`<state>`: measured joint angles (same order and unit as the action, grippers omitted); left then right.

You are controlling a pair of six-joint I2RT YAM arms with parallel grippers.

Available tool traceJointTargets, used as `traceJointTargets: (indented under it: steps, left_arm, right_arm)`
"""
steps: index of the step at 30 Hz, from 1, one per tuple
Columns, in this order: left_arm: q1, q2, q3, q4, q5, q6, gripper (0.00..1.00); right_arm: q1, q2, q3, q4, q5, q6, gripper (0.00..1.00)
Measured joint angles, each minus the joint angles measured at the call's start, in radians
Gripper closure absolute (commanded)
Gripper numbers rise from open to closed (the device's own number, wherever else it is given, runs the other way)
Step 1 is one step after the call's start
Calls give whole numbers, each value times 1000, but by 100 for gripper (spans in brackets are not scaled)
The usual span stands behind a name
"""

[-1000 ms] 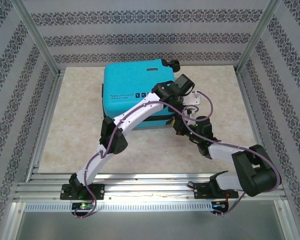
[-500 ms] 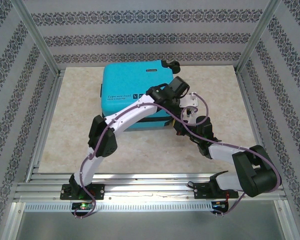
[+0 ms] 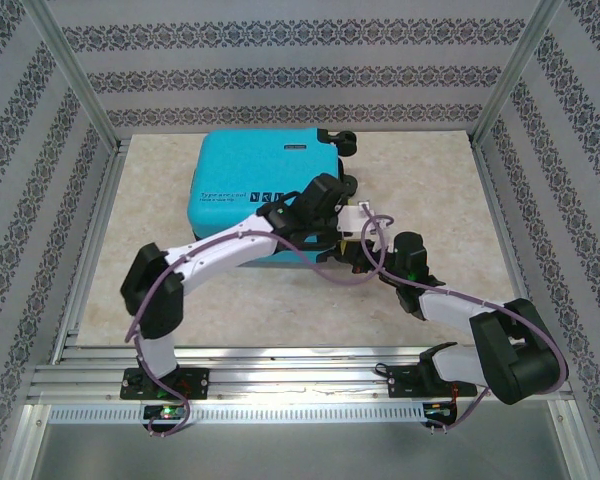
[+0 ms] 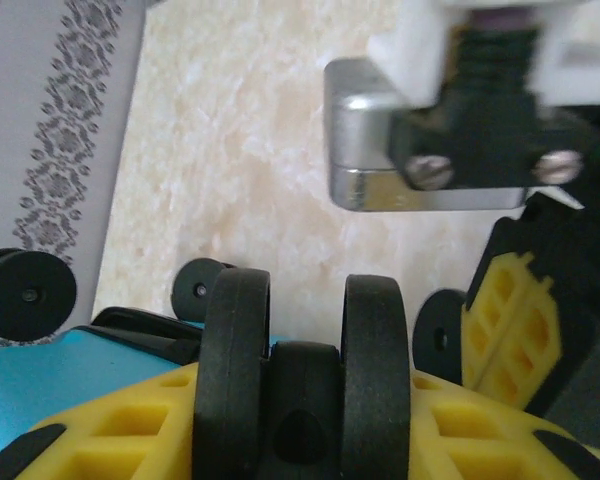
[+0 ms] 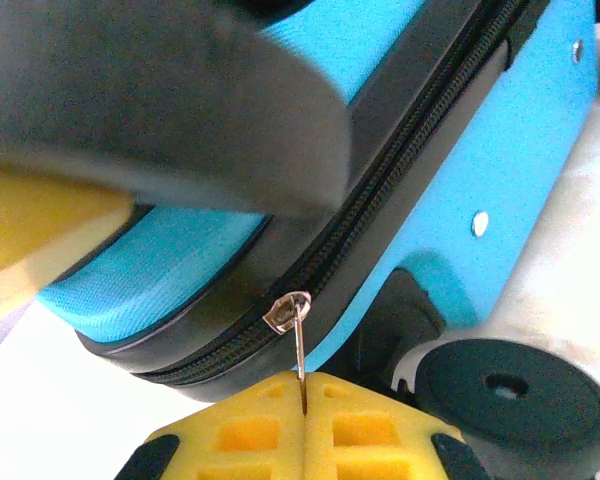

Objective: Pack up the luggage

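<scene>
The luggage (image 3: 255,190) lies flat and zipped shut on the table (image 3: 430,180), slightly left of centre. We note the left gripper (image 4: 298,430) clamped around a twin black wheel (image 4: 235,370) at the near-right corner, jaws partway apart. The right gripper (image 5: 302,425) is pinched tight on the zipper pull (image 5: 288,312).

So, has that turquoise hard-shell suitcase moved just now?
Yes: the turquoise hard-shell suitcase swung slightly left, nearer the left metal rail.
</scene>
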<state>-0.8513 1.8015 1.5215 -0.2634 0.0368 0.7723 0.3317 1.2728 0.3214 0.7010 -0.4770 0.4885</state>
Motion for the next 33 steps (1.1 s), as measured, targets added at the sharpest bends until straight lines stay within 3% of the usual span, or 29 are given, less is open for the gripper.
traceJointTargets:
  steps: [5, 33]
  left_arm:
    - [0, -118, -182, 138, 47, -14, 100]
    - [2, -350, -496, 369, 138, -257, 100]
  right_arm:
    - [21, 24, -3, 31, -38, -3, 100]
    - [24, 222, 111, 101, 39, 33, 100]
